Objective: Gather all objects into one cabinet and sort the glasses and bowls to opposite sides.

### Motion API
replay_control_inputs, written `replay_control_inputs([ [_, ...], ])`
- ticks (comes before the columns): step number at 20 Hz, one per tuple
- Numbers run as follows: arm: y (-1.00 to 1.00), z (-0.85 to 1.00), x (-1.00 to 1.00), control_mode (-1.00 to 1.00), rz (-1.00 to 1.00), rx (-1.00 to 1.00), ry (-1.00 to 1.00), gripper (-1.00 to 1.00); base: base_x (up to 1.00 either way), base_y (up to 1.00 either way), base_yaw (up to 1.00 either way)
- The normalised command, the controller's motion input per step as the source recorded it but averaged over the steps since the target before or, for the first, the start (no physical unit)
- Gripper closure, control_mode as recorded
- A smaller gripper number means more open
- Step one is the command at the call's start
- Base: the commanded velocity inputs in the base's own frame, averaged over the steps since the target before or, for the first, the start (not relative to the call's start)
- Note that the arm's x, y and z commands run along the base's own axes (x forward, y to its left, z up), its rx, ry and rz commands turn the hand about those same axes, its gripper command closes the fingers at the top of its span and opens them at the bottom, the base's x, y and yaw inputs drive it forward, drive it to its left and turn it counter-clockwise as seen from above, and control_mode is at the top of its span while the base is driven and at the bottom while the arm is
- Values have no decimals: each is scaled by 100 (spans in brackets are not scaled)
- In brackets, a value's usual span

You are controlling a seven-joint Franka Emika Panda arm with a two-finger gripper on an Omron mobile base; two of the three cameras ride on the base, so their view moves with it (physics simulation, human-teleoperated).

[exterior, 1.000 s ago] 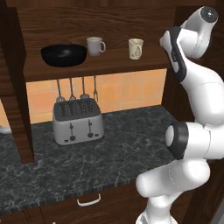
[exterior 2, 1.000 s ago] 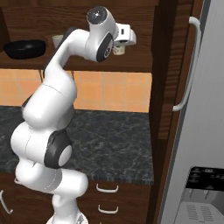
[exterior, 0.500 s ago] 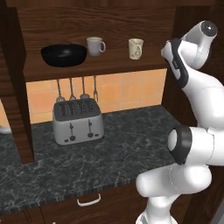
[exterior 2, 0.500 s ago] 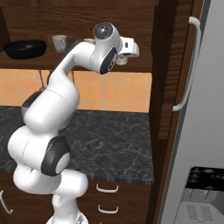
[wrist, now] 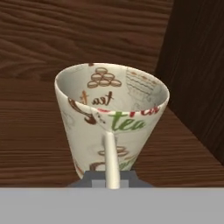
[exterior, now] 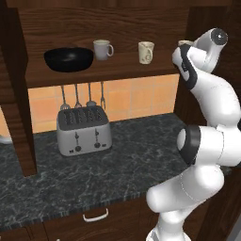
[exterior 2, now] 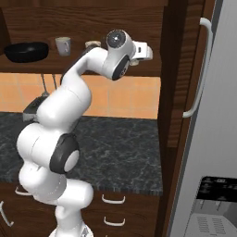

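The wall cabinet's shelf (exterior: 117, 67) carries the wide black bowl (exterior: 68, 59) at its left, a pale grey mug (exterior: 102, 49) beside it and a cream cup (exterior: 146, 52) further right. A second cream cup (wrist: 111, 118), printed with tea motifs, stands upright right in front of my gripper (wrist: 110, 178) over the shelf's right end, next to the cabinet's dark side wall (wrist: 197, 78). The gripper is shut on a thin pale strip at the cup's near side. In the left base view my arm hides most of this cup (exterior: 184, 43).
A silver toaster (exterior: 84, 129) stands on the dark stone counter (exterior: 136, 160) under the shelf, with utensils (exterior: 80, 96) hanging above it. The open cabinet door with its white bar handle (exterior 2: 203, 69) is at the right, next to a grey fridge (exterior 2: 217, 148). Drawers (exterior 2: 113, 199) lie below.
My arm has come down and reached in, lowering the held cup toward the shelf's right end. The bowl, mug and other cup have stayed put.
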Motion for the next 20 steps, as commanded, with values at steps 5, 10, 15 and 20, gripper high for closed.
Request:
replay_control_inputs([
  [5, -37, 0, 92, -100, 0, 3, 2, 100, 0, 0, 0],
  [10, -26, -1, 81, -100, 0, 5, 4, 100, 0, 0, 0],
  [15, -5, 0, 42, -100, 0, 3, 3, -100, 0, 0, 0],
  [20, -11, 0, 10, -100, 0, 1, 3, -100, 0, 0, 0],
])
